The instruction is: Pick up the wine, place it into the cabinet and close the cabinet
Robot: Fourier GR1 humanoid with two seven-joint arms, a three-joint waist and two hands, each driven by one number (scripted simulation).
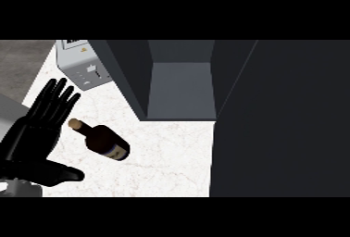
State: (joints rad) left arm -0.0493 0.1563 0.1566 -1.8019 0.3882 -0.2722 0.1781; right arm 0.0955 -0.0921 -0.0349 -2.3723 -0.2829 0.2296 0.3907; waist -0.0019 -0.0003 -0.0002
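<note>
A dark wine bottle with a tan cork lies tilted on the white marble counter, its neck pointing up-left. My left hand stands just left of it, open, with straight fingers up and the thumb stretched out below the bottle; the cork is close to the palm, and I cannot tell whether they touch. The dark cabinet stands open behind the bottle, showing a bare grey shelf. Its open door fills the right side of the view. My right hand does not show.
A small grey appliance with a label and switches stands at the back left, next to the cabinet's left wall. The counter's left edge runs diagonally behind my left hand, with grey floor beyond.
</note>
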